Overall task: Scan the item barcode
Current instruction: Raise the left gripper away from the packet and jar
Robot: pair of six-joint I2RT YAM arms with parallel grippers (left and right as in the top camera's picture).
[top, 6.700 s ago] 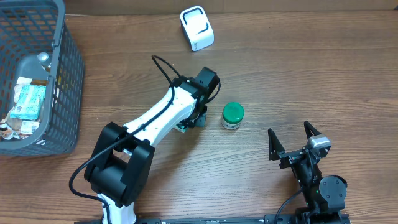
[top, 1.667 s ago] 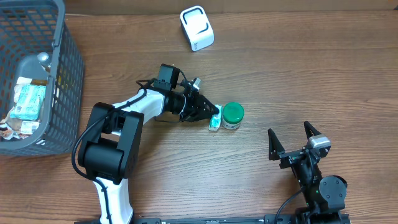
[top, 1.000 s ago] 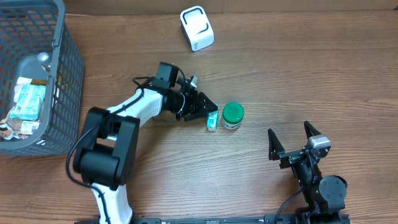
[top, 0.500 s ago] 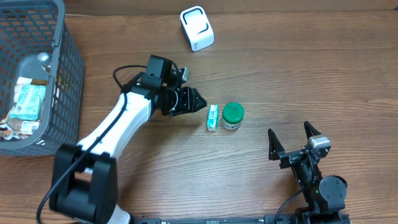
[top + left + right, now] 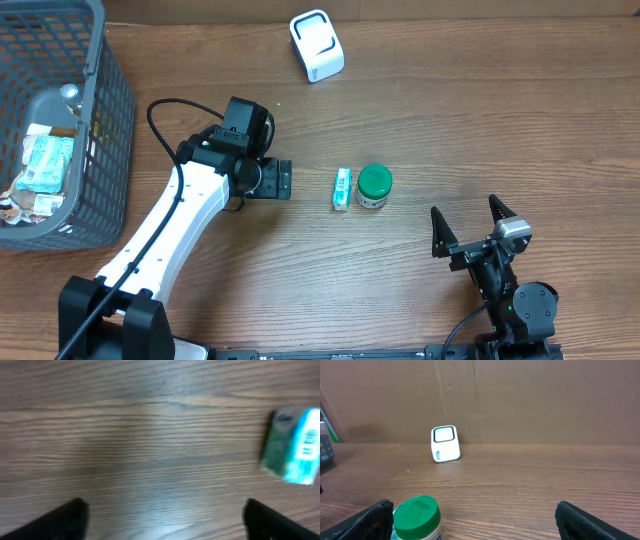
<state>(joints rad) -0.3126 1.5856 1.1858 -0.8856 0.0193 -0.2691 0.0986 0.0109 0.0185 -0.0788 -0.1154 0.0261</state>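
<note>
My left arm stretched diagonally across the table (image 5: 500, 120), wrist turned rightward, with the left fingers (image 5: 75, 512) spread wide and gripping nothing. The small packet (image 5: 342, 188) lay flat near them, just beside the green-lidded jar (image 5: 374, 186). The right fingers (image 5: 440, 235) stood apart too.

Left arm (image 5: 170, 225): white links, black joints, looping black cable (image 5: 165, 108); left tool (image 5: 284, 180) black.

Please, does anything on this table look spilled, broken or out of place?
Nothing stands out. The green-lidded jar stands upright, the small teal packet lies flat beside it, and the white scanner sits upright farther back.
</note>
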